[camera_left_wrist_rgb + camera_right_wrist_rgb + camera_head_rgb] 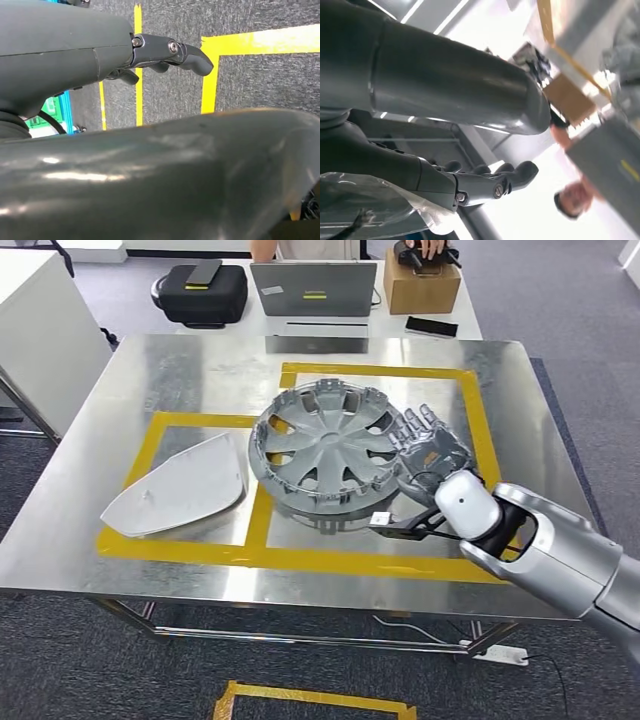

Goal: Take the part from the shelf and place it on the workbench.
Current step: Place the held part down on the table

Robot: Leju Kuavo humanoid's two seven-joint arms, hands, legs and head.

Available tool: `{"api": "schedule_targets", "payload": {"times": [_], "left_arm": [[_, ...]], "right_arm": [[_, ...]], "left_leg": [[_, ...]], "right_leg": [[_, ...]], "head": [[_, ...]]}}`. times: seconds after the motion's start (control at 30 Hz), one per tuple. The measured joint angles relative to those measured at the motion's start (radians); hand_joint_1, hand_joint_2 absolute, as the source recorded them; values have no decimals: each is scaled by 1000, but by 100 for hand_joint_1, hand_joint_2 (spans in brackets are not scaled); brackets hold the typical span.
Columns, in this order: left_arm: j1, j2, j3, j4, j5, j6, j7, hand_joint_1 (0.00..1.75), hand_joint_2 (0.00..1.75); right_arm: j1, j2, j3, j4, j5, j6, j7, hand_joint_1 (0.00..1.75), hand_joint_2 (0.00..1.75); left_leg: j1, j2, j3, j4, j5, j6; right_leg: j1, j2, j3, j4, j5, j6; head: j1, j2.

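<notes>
A grey wheel cover (330, 452) lies flat on the steel workbench (181, 365), across the yellow tape between two marked rectangles. My right hand (429, 445) lies just beside its right rim with the fingers stretched out and apart, holding nothing; whether they touch the rim I cannot tell. The right wrist view shows those fingers (490, 182) straight and the thumb (452, 85) apart from them, empty between. My left hand (124, 55) hangs over the carpeted floor with its fingers (181, 52) extended and nothing in them.
A pale flat panel (181, 488) lies in the left taped rectangle. Behind the bench, a table carries a black case (204, 292), a laptop (313, 288), a cardboard box (421, 282) and a phone (431, 327); a person sits there. Yellow tape (317, 700) marks the floor.
</notes>
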State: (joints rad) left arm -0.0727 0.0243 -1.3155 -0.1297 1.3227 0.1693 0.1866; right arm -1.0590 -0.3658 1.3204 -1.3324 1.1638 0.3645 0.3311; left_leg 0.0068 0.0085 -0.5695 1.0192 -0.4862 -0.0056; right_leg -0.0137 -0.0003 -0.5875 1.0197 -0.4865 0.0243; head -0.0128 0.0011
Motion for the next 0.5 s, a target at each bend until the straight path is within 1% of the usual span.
{"api": "schedule_targets", "payload": {"times": [0.17, 0.23, 0.37, 0.5], "left_arm": [[-4, 0, -11, 1, 0, -1, 1, 0, 0], [-4, 0, -16, 1, 0, -1, 2, 0, 0], [-5, 0, -28, 1, 5, -1, 5, 0, 0], [-8, 0, -38, 1, 9, -1, 6, 0, 0]], "right_arm": [[58, -13, -60, 35, 54, 1, -18, 0, 0], [82, -14, -82, 45, 85, -20, -2, 0, 0], [150, -3, -149, 70, 177, -105, 30, 0, 0], [187, 12, -194, 83, 194, -111, 8, 0, 0]], "left_leg": [[0, 2, 1, 0, -1, 1], [0, 2, 0, 0, -1, 1], [1, 1, 0, 0, -1, 1], [0, 2, 0, 0, -1, 1]], "right_leg": [[0, 2, -1, 0, 0, 0], [1, 1, -1, 0, 0, 0], [1, 1, 0, 0, 0, 0], [1, 1, 0, 0, 0, 0]], "head": [[0, 0], [0, 0], [0, 0], [0, 0]]}}
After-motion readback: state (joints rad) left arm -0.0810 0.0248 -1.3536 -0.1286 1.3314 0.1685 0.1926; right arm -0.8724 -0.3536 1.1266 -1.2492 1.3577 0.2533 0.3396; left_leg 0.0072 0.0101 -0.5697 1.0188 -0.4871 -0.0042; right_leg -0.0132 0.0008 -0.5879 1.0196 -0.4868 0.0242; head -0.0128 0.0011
